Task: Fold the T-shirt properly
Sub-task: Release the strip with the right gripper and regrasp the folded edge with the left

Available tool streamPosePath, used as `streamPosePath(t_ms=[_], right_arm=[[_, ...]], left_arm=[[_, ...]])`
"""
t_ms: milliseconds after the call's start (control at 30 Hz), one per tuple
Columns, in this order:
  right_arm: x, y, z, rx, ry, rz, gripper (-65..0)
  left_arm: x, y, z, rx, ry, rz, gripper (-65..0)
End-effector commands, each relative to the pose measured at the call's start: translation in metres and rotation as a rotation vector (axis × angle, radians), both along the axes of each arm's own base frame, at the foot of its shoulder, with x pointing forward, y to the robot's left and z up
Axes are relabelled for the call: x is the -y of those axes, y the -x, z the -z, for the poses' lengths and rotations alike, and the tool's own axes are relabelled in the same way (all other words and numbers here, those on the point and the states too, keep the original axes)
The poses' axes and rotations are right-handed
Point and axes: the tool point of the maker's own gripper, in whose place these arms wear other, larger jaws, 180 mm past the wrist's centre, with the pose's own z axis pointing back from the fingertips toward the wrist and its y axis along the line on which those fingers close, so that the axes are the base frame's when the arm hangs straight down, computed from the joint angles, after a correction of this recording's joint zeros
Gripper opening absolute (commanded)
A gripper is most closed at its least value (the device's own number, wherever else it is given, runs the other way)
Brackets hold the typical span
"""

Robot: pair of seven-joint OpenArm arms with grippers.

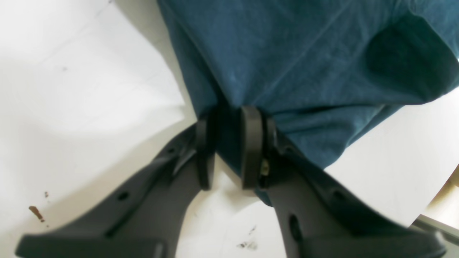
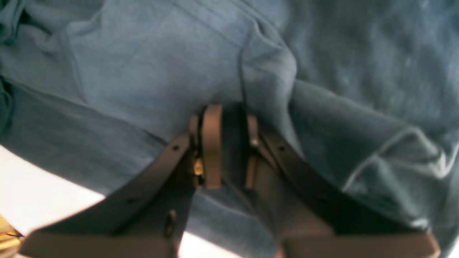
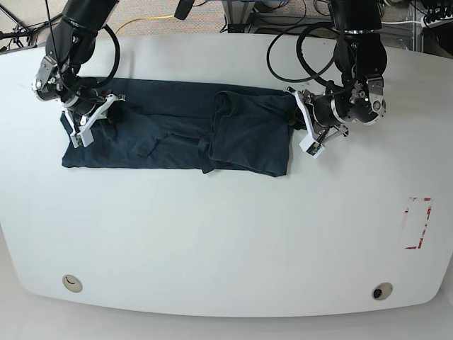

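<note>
Your shirt (image 3: 177, 134) lies long across the worktop (image 3: 226, 234). Left end effector (image 1: 229, 143) pinches an end; right end effector (image 2: 229, 143) is letting go, in from the other end. It's soft and limp; grip hems, lift evenly.

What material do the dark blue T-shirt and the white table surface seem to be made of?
The dark blue T-shirt: soft knitted cloth, probably cotton, matte; it creases and bunches between the pads, and a stitched hem shows. The white table surface: hard, smooth board, perhaps laminate or painted, slightly glossy; it reflects light softly and carries small scuff marks.
</note>
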Motion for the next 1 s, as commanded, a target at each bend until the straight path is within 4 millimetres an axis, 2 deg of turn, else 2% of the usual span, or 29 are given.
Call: streamPosePath(t_ms=[0, 67, 167, 267, 433, 500, 633, 700, 833, 967], right_arm=[[0.003, -0.016, -0.028, 0.105, -0.035, 0.016, -48.5], [0.006, -0.018, -0.038, 0.132, -0.061, 0.032, -38.2], [0.011, -0.018, -0.045, 0.146, -0.087, 0.05, -26.5], [0.017, -0.024, -0.062, 0.202, -0.115, 0.074, -20.6], [0.031, -0.025, -0.076, 0.256, -0.144, 0.122, -19.0], [0.051, -0.021, -0.082, 0.26, -0.114, 0.15, -18.9], [0.073, -0.013, -0.075, 0.232, -0.122, 0.21, -18.9], [0.085, -0.016, -0.077, 0.236, -0.121, 0.231, -18.9], [0.108, -0.01, -0.064, 0.185, -0.151, 0.286, -18.9], [0.13, -0.007, -0.054, 0.147, -0.182, 0.339, -18.2]], left_arm=[[-0.005, -0.004, -0.007, 0.02, -0.027, 0.003, -55.0], [0.0, -0.009, -0.015, 0.047, -0.018, 0.005, -55.0], [0.014, -0.021, -0.029, 0.092, 0.012, 0.007, -55.0], [0.02, -0.029, -0.037, 0.098, 0.008, 0.015, -55.0], [0.027, -0.043, -0.05, 0.116, 0.002, 0.027, -55.0], [0.029, -0.044, -0.055, 0.126, 0.0, 0.029, -55.0], [0.026, -0.046, -0.059, 0.143, -0.006, 0.026, -55.0], [0.025, -0.046, -0.059, 0.143, -0.007, 0.024, -55.0], [0.017, -0.044, -0.059, 0.148, -0.033, 0.024, -55.0], [0.017, -0.038, -0.055, 0.135, -0.03, 0.024, -55.0]])
